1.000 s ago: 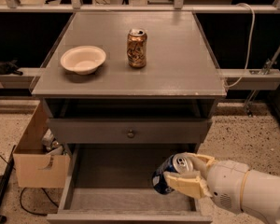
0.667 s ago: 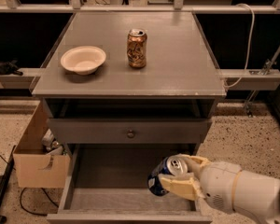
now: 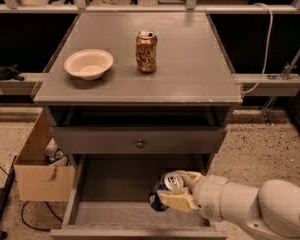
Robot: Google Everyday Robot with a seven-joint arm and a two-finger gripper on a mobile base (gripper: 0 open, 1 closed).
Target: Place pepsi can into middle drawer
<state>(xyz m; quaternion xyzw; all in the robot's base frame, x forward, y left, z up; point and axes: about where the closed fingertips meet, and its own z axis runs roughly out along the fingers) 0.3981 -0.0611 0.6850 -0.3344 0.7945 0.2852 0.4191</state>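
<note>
The pepsi can [image 3: 162, 193], blue with a silver top, is held tilted in my gripper [image 3: 176, 191], which reaches in from the lower right. The cream fingers [image 3: 174, 201] are shut around the can. Can and gripper hang over the right front part of the open middle drawer [image 3: 110, 190], a deep grey box with a bare floor, pulled out at the bottom of the cabinet. I cannot tell whether the can touches the drawer floor.
A gold-brown can [image 3: 146, 51] and a white bowl [image 3: 88, 63] stand on the grey cabinet top [image 3: 190, 69]. A shut drawer front with a round knob [image 3: 139, 143] sits above the open drawer. A cardboard box [image 3: 39, 165] stands on the floor at the left.
My gripper has moved a little left and slightly lower with the pepsi can, further over the open drawer. Nothing else has moved.
</note>
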